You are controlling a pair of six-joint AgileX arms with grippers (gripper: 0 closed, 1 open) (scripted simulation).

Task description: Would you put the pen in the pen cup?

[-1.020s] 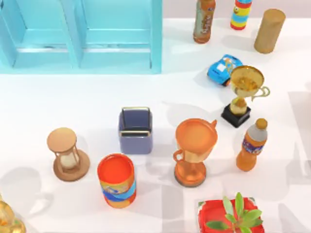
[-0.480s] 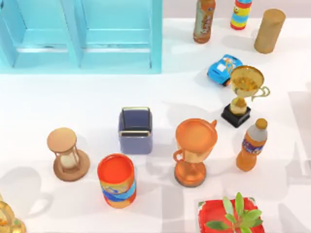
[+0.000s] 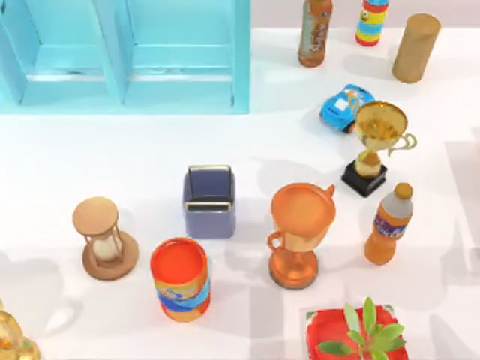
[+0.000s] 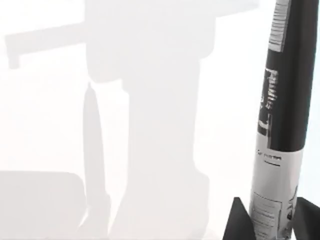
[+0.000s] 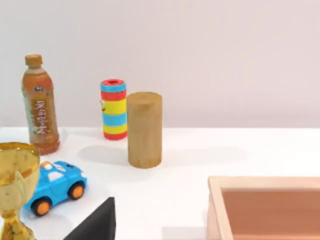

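While the left gripper (image 4: 270,222) is clamped on the pen (image 4: 282,115) above bare bench (image 4: 150,125), the pen cup (image 3: 209,201) sits mid-bench, crowded by an hourglass (image 3: 103,238), an orange can (image 3: 180,279) and a goblet (image 3: 300,232); the right gripper's state I cannot tell.

Hourglass (image 3: 103,238), orange trophy (image 3: 300,232), toy car (image 3: 346,106), wooden cylinder (image 3: 415,47) on white table (image 3: 90,161)

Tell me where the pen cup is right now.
In the top view, the slate-blue square pen cup stands at mid-table, between the wooden hourglass on its left and the orange trophy cup on its right.
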